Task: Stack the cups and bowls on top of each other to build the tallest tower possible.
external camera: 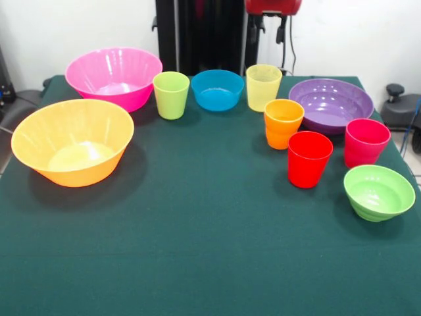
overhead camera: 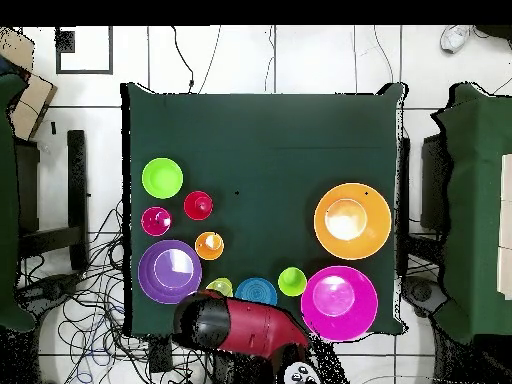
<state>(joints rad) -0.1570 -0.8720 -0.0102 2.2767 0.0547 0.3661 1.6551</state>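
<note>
Every cup and bowl stands singly and upright on the cloth; no tower is in view. Back row: pink bowl, lime green cup, blue bowl, pale yellow cup, purple bowl. The orange bowl sits front left. On the right are the orange cup, red cup, pink-red cup and light green bowl. The gripper hangs at the top edge, above and behind the yellow cup, touching nothing. Overhead, the arm partly covers the yellow cup.
The green cloth table has bare room across its middle and front. In the overhead view, cloth-covered furniture stands beside the table, and loose cables lie on the tiled floor near the robot's base.
</note>
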